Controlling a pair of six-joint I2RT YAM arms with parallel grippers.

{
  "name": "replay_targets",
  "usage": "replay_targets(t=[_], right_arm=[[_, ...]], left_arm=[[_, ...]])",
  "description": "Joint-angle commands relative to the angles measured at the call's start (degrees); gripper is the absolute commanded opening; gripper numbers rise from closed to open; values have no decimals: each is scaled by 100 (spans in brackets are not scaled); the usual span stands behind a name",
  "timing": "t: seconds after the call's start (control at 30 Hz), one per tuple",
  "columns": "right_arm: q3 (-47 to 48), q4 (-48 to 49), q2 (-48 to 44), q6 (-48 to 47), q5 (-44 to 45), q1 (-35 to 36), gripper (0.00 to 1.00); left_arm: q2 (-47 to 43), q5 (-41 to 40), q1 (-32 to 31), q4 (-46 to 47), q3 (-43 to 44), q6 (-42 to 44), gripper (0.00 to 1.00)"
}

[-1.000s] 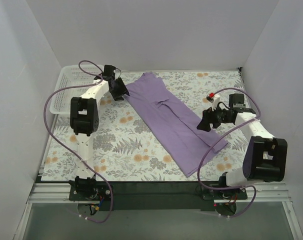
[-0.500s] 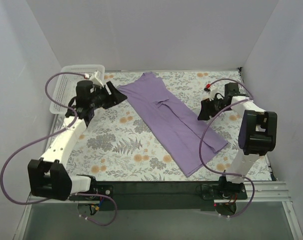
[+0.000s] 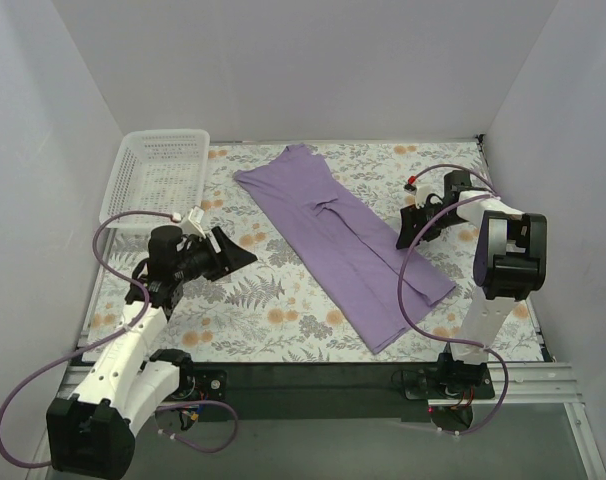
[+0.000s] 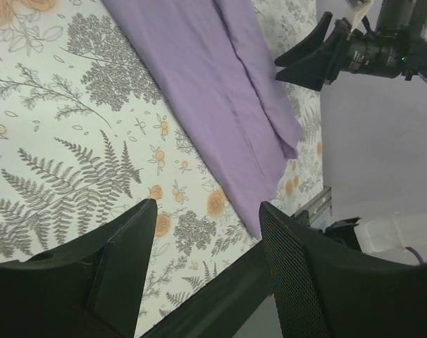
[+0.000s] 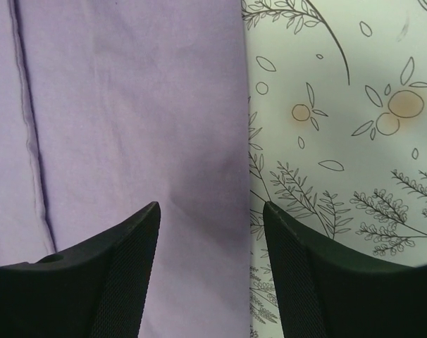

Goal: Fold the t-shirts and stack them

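The lavender t-shirt (image 3: 343, 240) lies folded into a long strip, running diagonally from the back middle to the front right of the floral table cover. It also shows in the left wrist view (image 4: 220, 84) and the right wrist view (image 5: 129, 120). My left gripper (image 3: 231, 257) is open and empty, held over the cover left of the shirt, pointing toward it. My right gripper (image 3: 407, 228) is open and empty, low over the shirt's right edge, with that edge between its fingers (image 5: 208, 232).
A white plastic basket (image 3: 155, 175) stands at the back left corner. The floral table cover (image 3: 243, 300) spans the whole table. White walls close in the left, back and right sides. The black front rail (image 3: 313, 375) runs along the near edge.
My left arm has swung back from the shirt's far left corner toward the near left, the gripper now away from the shirt. My right gripper has moved slightly toward the shirt's right edge.
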Motion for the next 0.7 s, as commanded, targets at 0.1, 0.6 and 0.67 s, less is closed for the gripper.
replay_targets(t=[0.1, 0.6, 0.67], right_arm=[[-148, -393, -91, -313, 542, -97, 61], [-535, -482, 50, -322, 374, -141, 34], [-561, -482, 41, -331, 366, -141, 33]], left_arm=[[-236, 539, -104, 466, -817, -923, 59], [343, -691, -2284, 1592, -1372, -2050, 59], [519, -814, -2495, 1775, -1372, -2102, 59]])
